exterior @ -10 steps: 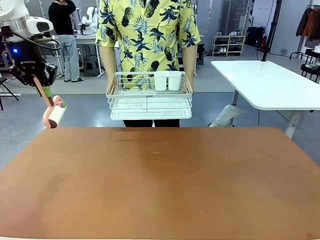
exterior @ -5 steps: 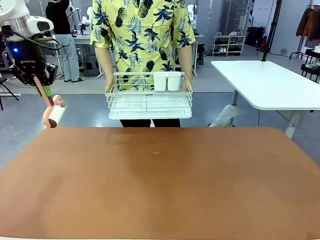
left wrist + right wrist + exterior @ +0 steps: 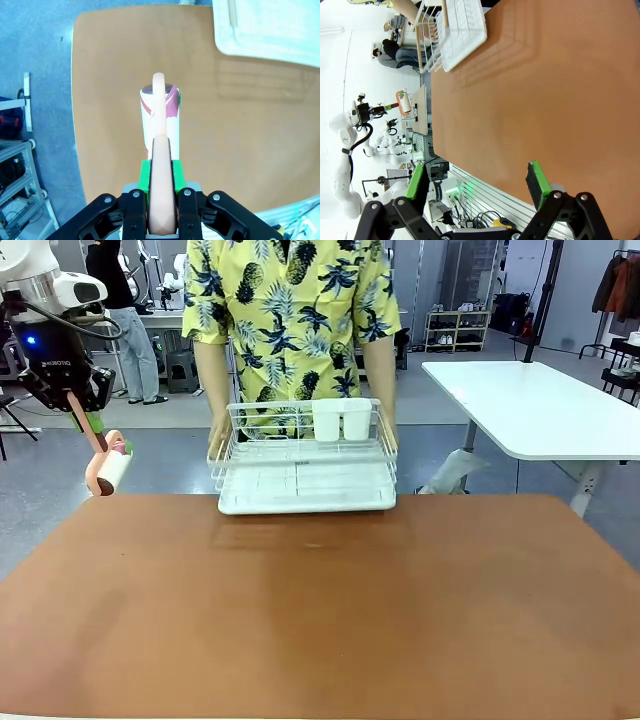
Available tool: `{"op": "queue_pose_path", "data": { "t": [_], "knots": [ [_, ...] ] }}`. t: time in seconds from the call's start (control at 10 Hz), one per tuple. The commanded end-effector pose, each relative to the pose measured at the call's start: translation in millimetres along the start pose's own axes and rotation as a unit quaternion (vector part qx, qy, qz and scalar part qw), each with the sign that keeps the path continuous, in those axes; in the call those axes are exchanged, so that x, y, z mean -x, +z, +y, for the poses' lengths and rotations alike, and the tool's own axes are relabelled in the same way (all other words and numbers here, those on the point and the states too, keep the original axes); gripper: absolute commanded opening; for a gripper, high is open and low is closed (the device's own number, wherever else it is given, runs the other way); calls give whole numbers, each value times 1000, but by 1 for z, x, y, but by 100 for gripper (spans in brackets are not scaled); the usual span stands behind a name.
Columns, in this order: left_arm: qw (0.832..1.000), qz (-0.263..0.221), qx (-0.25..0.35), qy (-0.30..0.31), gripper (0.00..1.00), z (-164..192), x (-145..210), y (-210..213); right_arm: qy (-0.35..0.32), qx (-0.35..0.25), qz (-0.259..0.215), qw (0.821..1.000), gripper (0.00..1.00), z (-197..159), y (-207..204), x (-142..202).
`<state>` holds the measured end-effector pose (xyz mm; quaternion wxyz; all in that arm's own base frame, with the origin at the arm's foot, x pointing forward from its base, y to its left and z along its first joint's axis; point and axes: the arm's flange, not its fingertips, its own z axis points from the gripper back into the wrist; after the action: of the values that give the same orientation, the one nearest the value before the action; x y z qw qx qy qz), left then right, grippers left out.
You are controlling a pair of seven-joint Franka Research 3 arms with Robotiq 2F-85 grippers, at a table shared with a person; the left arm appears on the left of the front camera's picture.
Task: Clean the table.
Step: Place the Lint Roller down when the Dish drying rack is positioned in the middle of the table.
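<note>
The reddish-brown table (image 3: 330, 610) spreads across the front view. My left gripper (image 3: 92, 422) hangs above its far left corner, shut on the peach handle of a lint roller (image 3: 108, 472) whose white roll points down. In the left wrist view the handle runs between the green pads of this gripper (image 3: 161, 172), and the roller (image 3: 159, 117) hovers over the table (image 3: 240, 140). My right gripper (image 3: 476, 184) stands open over the table (image 3: 545, 90) with nothing between its pads.
A person in a yellow shirt holds a white wire dish rack (image 3: 300, 465) by both sides at the table's far edge; whether it rests on the top I cannot tell. Two white cups (image 3: 340, 420) stand in it. A white table (image 3: 540, 405) is at the back right.
The person has stepped closer and lowered the dish rack down to the table's far edge. My left gripper and the roller have stayed still.
</note>
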<state>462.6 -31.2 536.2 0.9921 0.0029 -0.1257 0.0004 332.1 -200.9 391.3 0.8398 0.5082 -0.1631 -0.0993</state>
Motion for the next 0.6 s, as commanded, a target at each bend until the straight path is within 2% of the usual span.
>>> {"op": "queue_pose_path", "data": {
  "t": [0.0, 0.5],
  "knots": [
    [1000, 5, -16, 8, 21, 1, -3, 5, 2, -10, -5, 1000, 100, 3, 0, 2],
    [1000, 5, -16, 8, 21, 1, -3, 5, 2, -10, -5, 1000, 100, 3, 0, 2]
  ]
}}
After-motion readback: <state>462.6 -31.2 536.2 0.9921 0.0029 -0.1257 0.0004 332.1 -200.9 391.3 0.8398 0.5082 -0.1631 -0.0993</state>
